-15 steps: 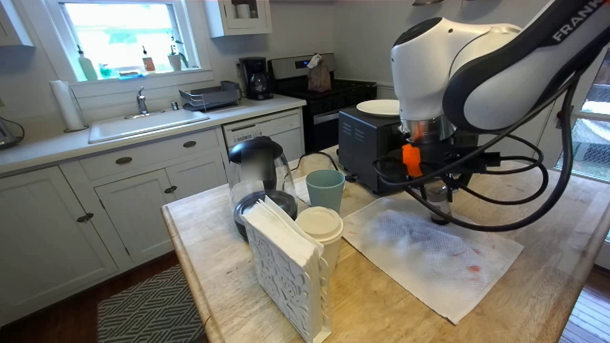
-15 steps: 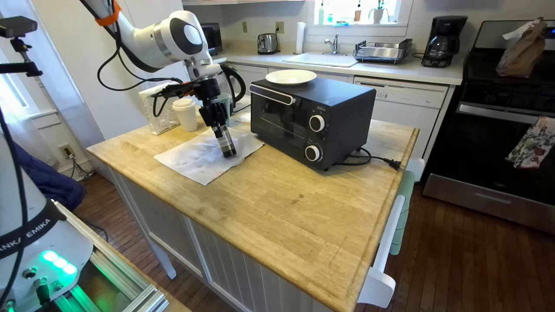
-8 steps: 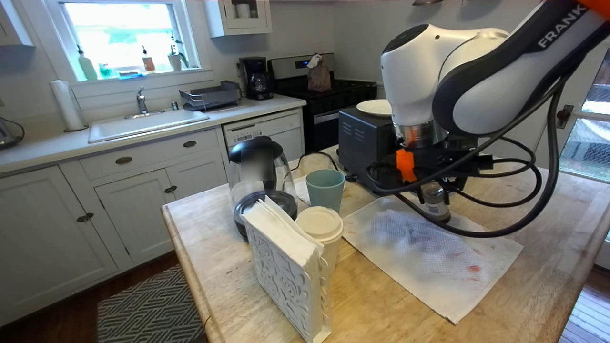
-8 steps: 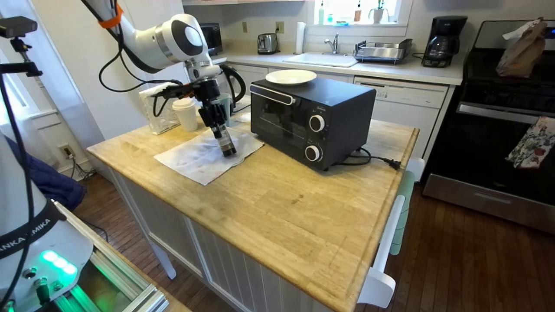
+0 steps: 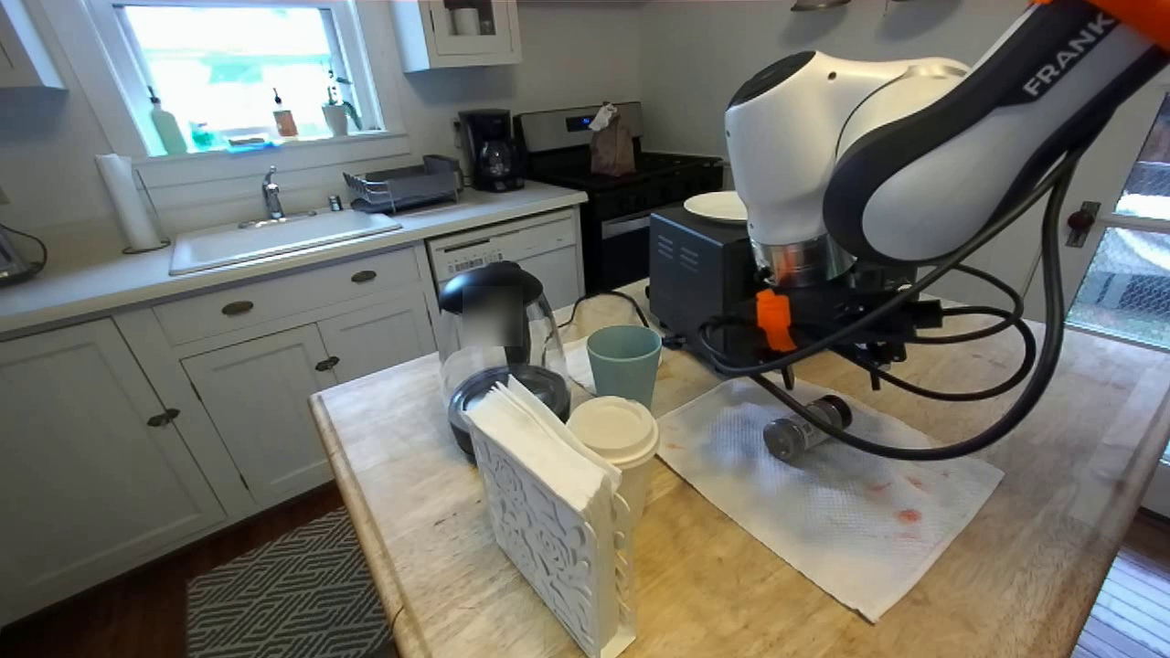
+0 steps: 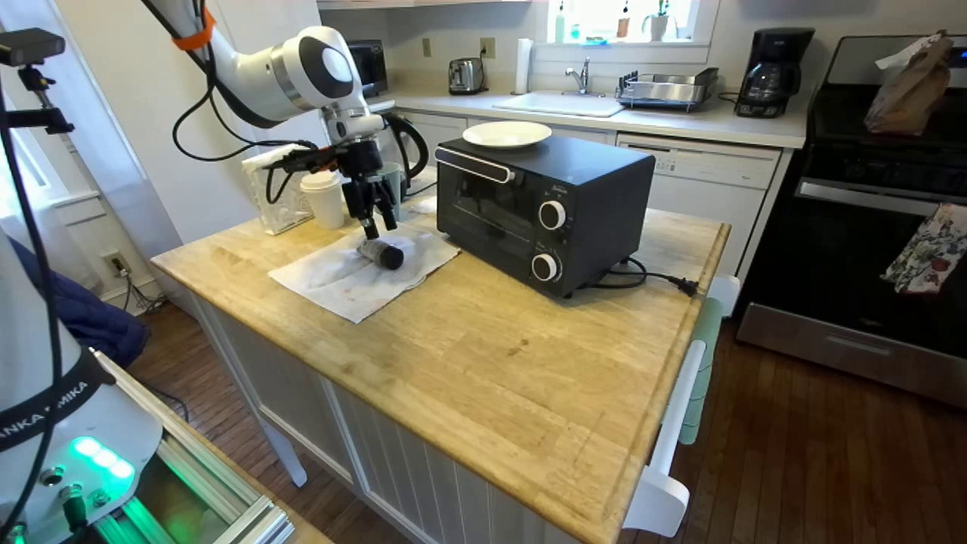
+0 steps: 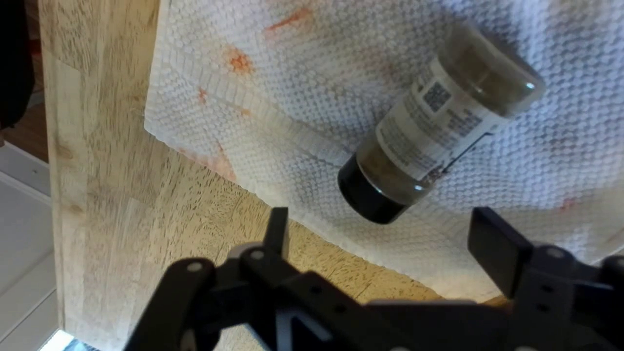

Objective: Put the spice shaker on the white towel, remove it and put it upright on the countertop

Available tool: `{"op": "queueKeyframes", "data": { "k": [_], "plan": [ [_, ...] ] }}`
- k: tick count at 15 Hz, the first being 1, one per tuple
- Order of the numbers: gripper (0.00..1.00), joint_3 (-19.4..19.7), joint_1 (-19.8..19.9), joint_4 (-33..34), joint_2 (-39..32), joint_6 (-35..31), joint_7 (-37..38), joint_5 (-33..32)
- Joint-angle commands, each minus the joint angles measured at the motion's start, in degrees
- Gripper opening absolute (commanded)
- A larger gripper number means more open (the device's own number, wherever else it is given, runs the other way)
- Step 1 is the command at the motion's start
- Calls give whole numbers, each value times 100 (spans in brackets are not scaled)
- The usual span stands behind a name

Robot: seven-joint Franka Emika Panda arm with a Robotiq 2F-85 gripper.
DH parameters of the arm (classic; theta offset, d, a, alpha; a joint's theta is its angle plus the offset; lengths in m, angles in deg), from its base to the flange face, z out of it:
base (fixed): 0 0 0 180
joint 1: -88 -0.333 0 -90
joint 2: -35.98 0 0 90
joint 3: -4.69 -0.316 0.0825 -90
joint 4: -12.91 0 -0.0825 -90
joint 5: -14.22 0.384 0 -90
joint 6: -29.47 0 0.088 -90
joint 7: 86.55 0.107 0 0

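Observation:
The spice shaker lies on its side on the white towel, a clear jar with brownish contents, a printed label and a black end. In both exterior views the same shaker rests tipped over near the middle of the cloth. Just above it hangs my gripper, its jaws wide apart and holding nothing. In the wrist view the shaker's black end points toward the gap of the gripper, short of the fingers. The countertop is tan wood beneath the towel.
A black toaster oven with a white plate on top stands beside the towel. Along another side are a teal cup, a white lidded cup, a napkin holder and a glass kettle. Arm cables droop low.
The gripper has opened and let go of the shaker, which was held tilted with its dark end down. It has dropped onto its side on the towel. The arm has shifted slightly.

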Motion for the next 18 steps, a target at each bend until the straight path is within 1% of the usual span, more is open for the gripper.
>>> {"op": "queueKeyframes", "data": {
  "k": [1,3,7,10,11,13,15,18],
  "plan": [
    [100,-71,111,56,-39,16,-458,388],
    [100,-58,270,-71,41,-160,-967,744],
    [100,-61,689,-197,94,-369,-2598,1980],
    [100,-34,916,-148,19,-502,-3542,2769],
    [100,-58,987,-118,3,-483,-3830,3126],
    [100,-47,1048,-67,-44,-369,-4215,3643],
    [100,-6,1090,-17,-101,-218,-4440,4044],
    [100,103,1138,12,-167,45,-4399,4407]
  ]
}}
